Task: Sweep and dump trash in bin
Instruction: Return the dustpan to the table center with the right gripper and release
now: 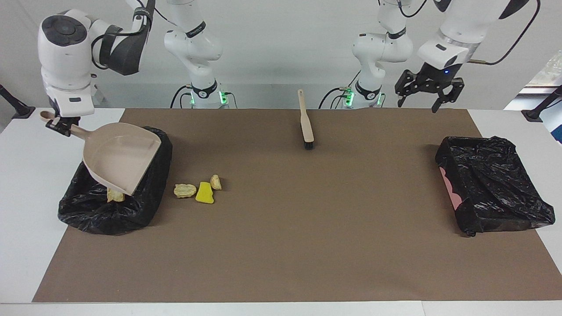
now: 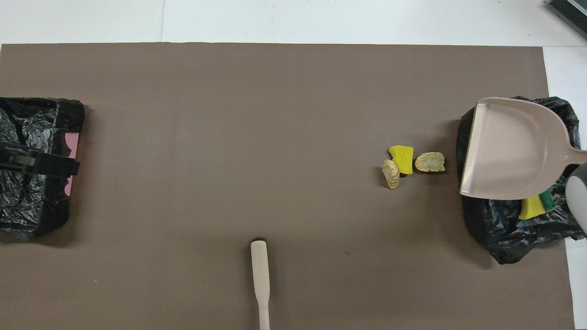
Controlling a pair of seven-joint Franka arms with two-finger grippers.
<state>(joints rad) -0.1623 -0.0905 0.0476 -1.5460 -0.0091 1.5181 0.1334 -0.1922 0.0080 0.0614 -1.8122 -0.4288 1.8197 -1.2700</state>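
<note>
Holding dustpan by handle, our right gripper clenched, pan tilted over bin at right arm's end. Some trash in bin; three scraps on table beside it. Our left gripper empty, fingers spread, raised over the table's edge at the left arm's end. Brush flat on table.

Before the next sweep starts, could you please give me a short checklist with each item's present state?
1. Dustpan held by right end effector: ok.
2. Dustpan emptied: ok, its inside shows bare in the overhead view.
3. All scraps in bin: not ok, three scraps lie on the mat beside it.
4. Brush in hand: not ok, it lies on the mat.
5. Left end effector free: ok, open and raised over the mat's edge.
</note>
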